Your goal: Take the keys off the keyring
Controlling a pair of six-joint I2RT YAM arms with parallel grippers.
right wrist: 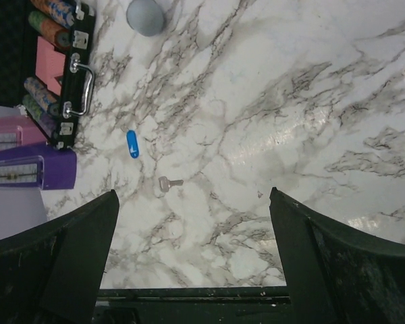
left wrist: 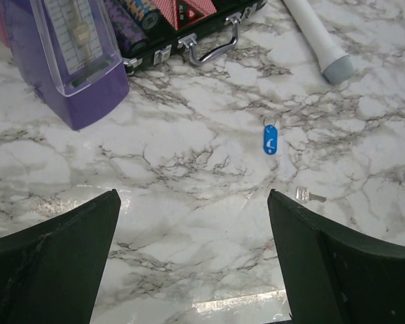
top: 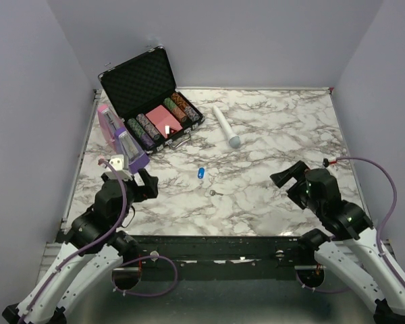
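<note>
Here, our left gripper (left wrist: pixel 194 260) hovers over the marble table (top: pixel 290 128), fingers spread apart and empty. Right of the purple metronome (top: pixel 121 138) the blue keyring (top: pixel 201 173) lies flat, the small key (top: pixel 214 192) near it, not touching. Our right gripper (right wrist: pixel 192 260) hangs equally wide and empty.

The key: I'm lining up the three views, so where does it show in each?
Top external: the key lies just below centre.
Left wrist: the key is right of centre.
Right wrist: the key is left of centre.
Shared landmark: the blue keyring, close by but apart from it in every view.
</note>
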